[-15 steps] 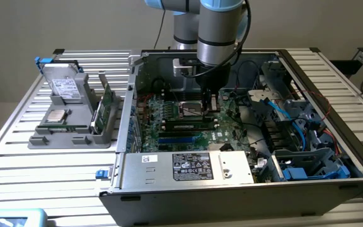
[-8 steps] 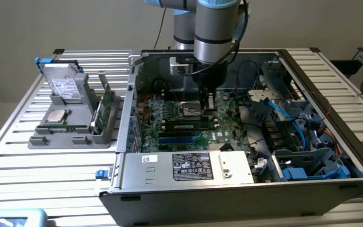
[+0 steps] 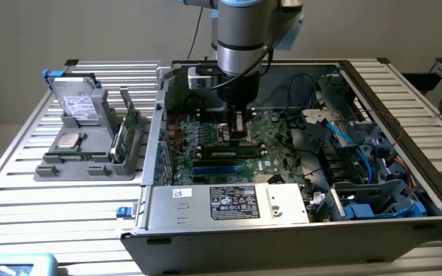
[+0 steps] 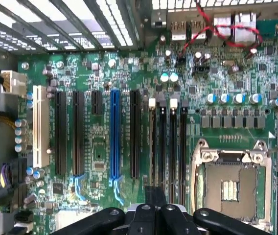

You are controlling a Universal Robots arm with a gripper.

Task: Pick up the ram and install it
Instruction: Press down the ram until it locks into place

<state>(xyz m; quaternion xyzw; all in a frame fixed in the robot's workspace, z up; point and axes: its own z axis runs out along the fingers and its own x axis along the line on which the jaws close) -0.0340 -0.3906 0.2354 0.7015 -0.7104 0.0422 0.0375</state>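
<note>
An open computer case (image 3: 428, 190) lies on a slatted metal desk (image 3: 21, 190). Inside it sits a green motherboard (image 3: 275, 144) with black expansion slots and one blue slot (image 4: 114, 132), a white slot (image 4: 41, 125) and an empty processor socket (image 4: 232, 183). A metal power supply (image 3: 229, 201) bearing labels sits at the case's near edge. Blue cables (image 3: 344, 135) run toward the drive bays on the exterior view's right. A grey plastic holder (image 3: 90, 155) on the exterior view's left carries a hard drive (image 3: 79, 106) and upright green boards (image 3: 129, 123).
</note>
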